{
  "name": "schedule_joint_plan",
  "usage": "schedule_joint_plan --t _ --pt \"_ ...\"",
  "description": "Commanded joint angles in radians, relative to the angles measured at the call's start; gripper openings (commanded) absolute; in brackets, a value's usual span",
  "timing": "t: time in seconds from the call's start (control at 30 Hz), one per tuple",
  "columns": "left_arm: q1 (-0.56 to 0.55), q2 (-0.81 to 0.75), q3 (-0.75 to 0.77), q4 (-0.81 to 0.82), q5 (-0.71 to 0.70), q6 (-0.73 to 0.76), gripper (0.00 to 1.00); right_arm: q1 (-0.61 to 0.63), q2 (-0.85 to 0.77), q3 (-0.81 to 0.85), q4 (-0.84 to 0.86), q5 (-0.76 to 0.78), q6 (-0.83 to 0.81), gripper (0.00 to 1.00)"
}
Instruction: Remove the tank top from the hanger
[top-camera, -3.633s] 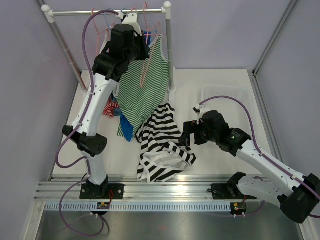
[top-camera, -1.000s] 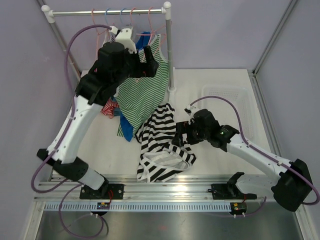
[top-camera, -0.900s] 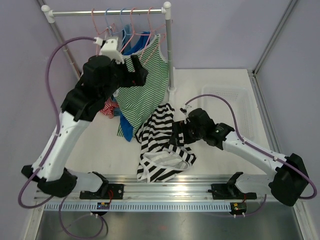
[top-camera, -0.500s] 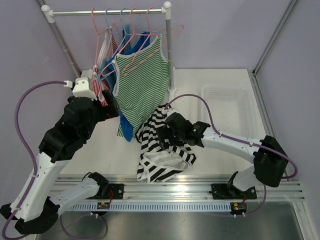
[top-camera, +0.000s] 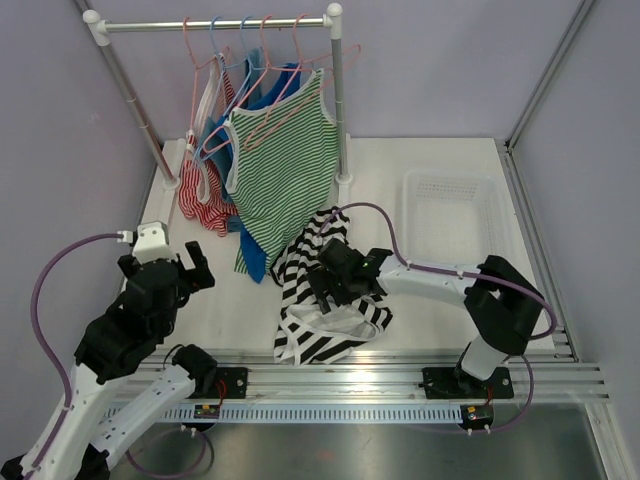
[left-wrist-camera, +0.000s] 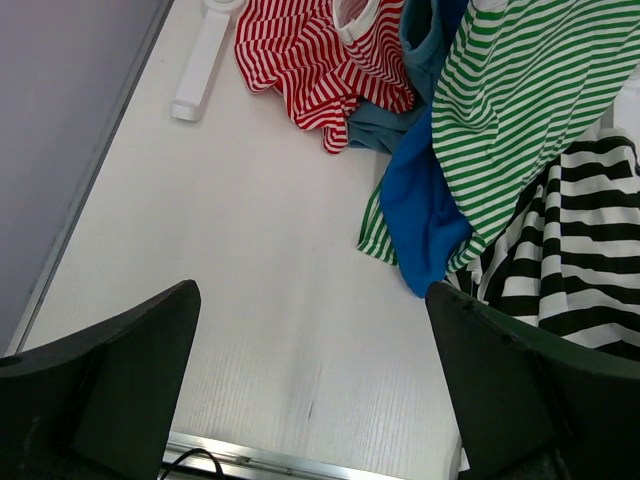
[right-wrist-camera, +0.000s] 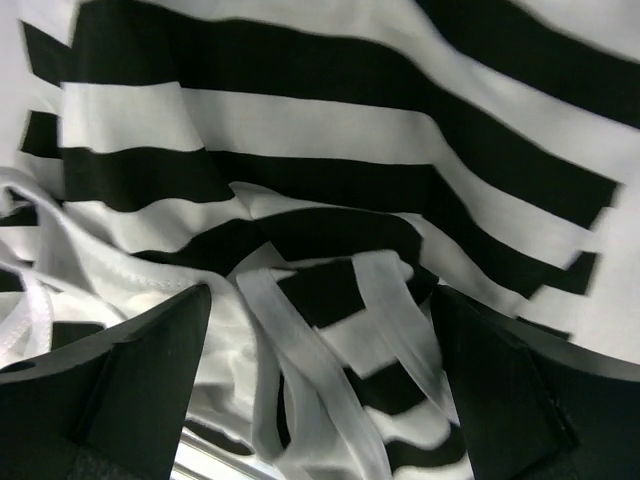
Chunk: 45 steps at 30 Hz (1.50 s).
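The right pincer (right-wrist-camera: 318, 296) is spread wide, nothing between its fingers, and sits low over the black top (right-wrist-camera: 350, 130), right above the tangle of white straps. That top lies crumpled on the desk (top-camera: 430, 160), midway along the near edge, off any hanger. The left pincer (left-wrist-camera: 312, 300) is also spread and empty, hanging above bare desk at the near-left corner, well apart from the clothes.

Further out, the green top (top-camera: 290, 165) hangs on a pink hanger (top-camera: 270, 122) from the rail (top-camera: 215, 24) at the far-left corner, its hem reaching the desk just beside the black top. A red top (left-wrist-camera: 310, 60) and a blue top (left-wrist-camera: 425, 215) hang behind it. A basket (top-camera: 452, 177) stands by the right edge.

I judge the black top to be the one to remove, already off its hanger. It looks like thin knit: light, limp and stretchy, not fragile. It will drape and bunch rather than hold shape.
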<state>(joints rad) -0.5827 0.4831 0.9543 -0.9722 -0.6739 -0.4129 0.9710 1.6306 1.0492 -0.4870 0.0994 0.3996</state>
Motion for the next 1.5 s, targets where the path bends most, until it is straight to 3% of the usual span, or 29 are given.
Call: schedule_joint_plan --t 0.0,0.1,0.17,0.23,0.27,0.57,0.93,1.07,1.17,1.33,1.47 --pt "0.007 0.009 -0.020 0.113 -0.019 0.033 0.99 0.024 0.095 -0.026 0.096 -0.067 0.027 0.99" --pt "0.009 0.025 -0.020 0.102 -0.021 0.031 0.99 0.031 0.146 -0.023 0.099 -0.012 0.036 0.98" --pt "0.009 0.025 -0.026 0.102 -0.009 0.029 0.99 0.040 0.124 -0.012 0.084 0.017 0.028 0.63" --pt "0.009 0.017 -0.032 0.115 0.002 0.036 0.99 0.043 0.083 0.006 0.059 0.037 0.005 0.07" --pt "0.009 0.015 -0.032 0.116 0.007 0.037 0.99 0.044 0.030 0.017 0.042 0.049 -0.004 0.00" --pt "0.041 -0.043 -0.038 0.130 -0.007 0.034 0.99 0.044 -0.302 0.308 -0.237 0.296 -0.123 0.00" --pt "0.138 -0.032 -0.055 0.184 0.094 0.068 0.99 0.040 -0.325 0.762 -0.417 0.715 -0.280 0.00" --pt "0.146 -0.031 -0.055 0.187 0.108 0.071 0.99 -0.008 -0.342 0.839 -0.443 0.830 -0.304 0.00" --pt "0.149 -0.034 -0.057 0.188 0.115 0.071 0.99 -0.095 -0.368 0.838 -0.418 0.832 -0.315 0.00" --pt "0.165 -0.029 -0.051 0.191 0.123 0.074 0.99 -0.357 -0.313 0.770 -0.464 0.672 -0.269 0.00" --pt "0.219 -0.035 -0.052 0.211 0.184 0.088 0.99 -0.544 -0.290 0.654 -0.409 0.536 -0.211 0.00"
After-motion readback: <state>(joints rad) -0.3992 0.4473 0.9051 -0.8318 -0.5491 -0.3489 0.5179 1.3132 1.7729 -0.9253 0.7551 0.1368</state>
